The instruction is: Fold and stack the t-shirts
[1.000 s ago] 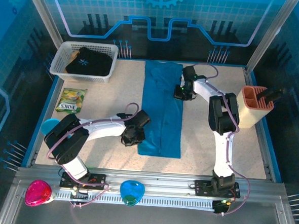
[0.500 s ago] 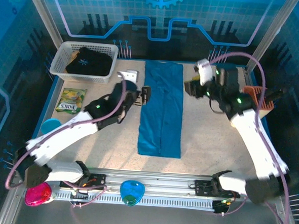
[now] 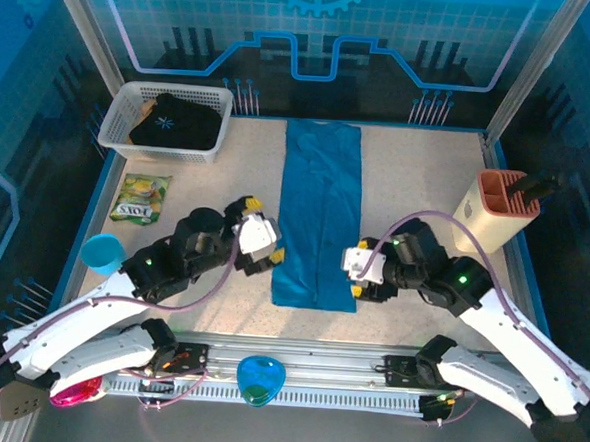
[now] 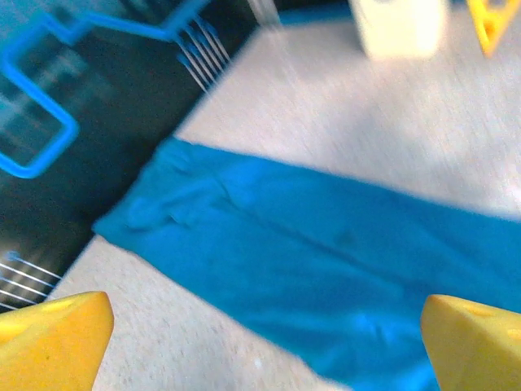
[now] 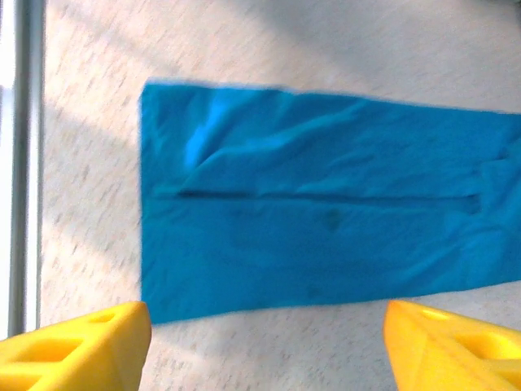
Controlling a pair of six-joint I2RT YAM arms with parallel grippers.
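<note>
Teal shirt (image 3: 320, 213): long strip at table centre, long axis near-far. Near half lies between left gripper (image 3: 269, 254) and right gripper (image 3: 353, 278), 1 per side, both spread wide, empty. Black shirt (image 3: 176, 122) in far-left basket (image 3: 120, 108).

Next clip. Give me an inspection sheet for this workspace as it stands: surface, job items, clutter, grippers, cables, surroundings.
Surface: speckled table, no spills seen.
Job's things: teal t-shirt folded into a long strip at centre; black t-shirt in the white basket.
Clutter: snack packet, light-blue cup, tan holder.
Grippers: left gripper and right gripper open, flanking the strip's near half.
Cables: purple cables loop along both arms.
Surroundings: blue panelled walls; metal rail at near edge.
</note>
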